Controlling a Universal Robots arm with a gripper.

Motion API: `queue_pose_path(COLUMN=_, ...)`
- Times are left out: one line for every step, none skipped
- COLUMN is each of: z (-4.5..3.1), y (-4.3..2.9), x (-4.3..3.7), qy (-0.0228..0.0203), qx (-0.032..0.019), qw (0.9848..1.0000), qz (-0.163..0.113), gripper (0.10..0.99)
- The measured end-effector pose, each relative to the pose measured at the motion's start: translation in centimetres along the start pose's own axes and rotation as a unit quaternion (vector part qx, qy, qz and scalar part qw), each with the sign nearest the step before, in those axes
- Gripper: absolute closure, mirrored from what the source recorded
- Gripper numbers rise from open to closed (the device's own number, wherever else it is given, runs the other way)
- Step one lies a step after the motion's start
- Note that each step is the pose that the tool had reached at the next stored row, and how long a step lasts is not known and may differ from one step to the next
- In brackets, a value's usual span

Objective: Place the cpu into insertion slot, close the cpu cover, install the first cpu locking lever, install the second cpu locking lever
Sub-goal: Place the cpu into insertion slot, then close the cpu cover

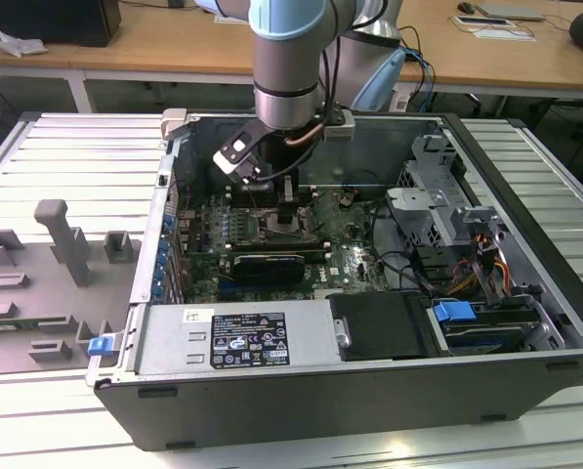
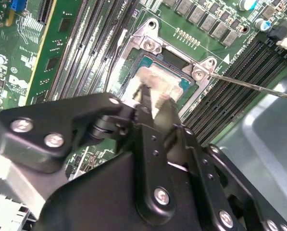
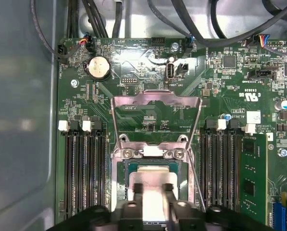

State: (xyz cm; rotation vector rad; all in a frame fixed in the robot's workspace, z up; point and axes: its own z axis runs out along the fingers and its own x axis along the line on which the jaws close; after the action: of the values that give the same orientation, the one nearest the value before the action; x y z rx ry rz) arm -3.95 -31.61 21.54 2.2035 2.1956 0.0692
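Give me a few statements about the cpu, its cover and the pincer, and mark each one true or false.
1. The cpu cover is swung open, clear of the insertion slot. True.
2. The pincer is over the memory slots. False: it is over the insertion slot, at the cpu.
3. The cpu lies on the grey tray outside the case. False: it is at the insertion slot, under the pincer.
4. A round coin battery sits on the motherboard. True.
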Motion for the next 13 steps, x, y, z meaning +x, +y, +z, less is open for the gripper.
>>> queue_pose_path(z=-0.03, y=0.01, x=0.0, qy=0.0, qx=0.0003, qw=1.0, qz=0.0, gripper=0.859)
queue_pose_path(z=-0.11, y=0.01, x=0.0, qy=0.0, qx=0.0006, qw=1.0, qz=0.0, gripper=0.918)
queue_pose_path(z=-0.18, y=0.02, x=0.0, qy=0.0, qx=0.0006, qw=1.0, qz=0.0, gripper=0.98)
queue_pose_path(z=-0.22, y=0.02, x=0.0, qy=0.0, qx=0.0006, qw=1.0, qz=0.0, gripper=0.98)
queue_pose_path(z=-0.28, y=0.02, x=0.0, qy=0.0, qx=0.0006, qw=1.0, qz=0.0, gripper=0.98)
queue_pose_path(z=-0.4, y=0.03, x=0.0, qy=0.0, qx=0.0006, qw=1.0, qz=0.0, gripper=0.98)
queue_pose_path(z=-0.53, y=0.04, x=0.01, qy=0.0, qx=0.0006, qw=1.0, qz=0.0, gripper=0.98)
queue_pose_path(z=-0.61, y=0.04, x=0.01, qy=0.0, qx=0.0006, qw=1.0, qz=0.0, gripper=0.98)
queue_pose_path(z=-0.66, y=0.04, x=0.01, qy=0.0, qx=0.0006, qw=1.0, qz=0.0, gripper=0.98)
queue_pose_path(z=-0.78, y=0.05, x=0.01, qy=0.0, qx=0.0006, qw=1.0, qz=0.0, gripper=0.98)
queue_pose_path(z=-0.95, y=0.06, x=0.01, qy=0.0, qx=0.0006, qw=1.0, qz=0.0, gripper=0.98)
queue_pose_path(z=-1.11, y=0.07, x=0.01, qy=0.0, qx=0.0006, qw=1.0, qz=0.0, gripper=0.98)
queue_pose_path(z=-1.22, y=0.07, x=0.02, qy=0.0001, qx=0.0006, qw=1.0, qz=0.0, gripper=0.98)
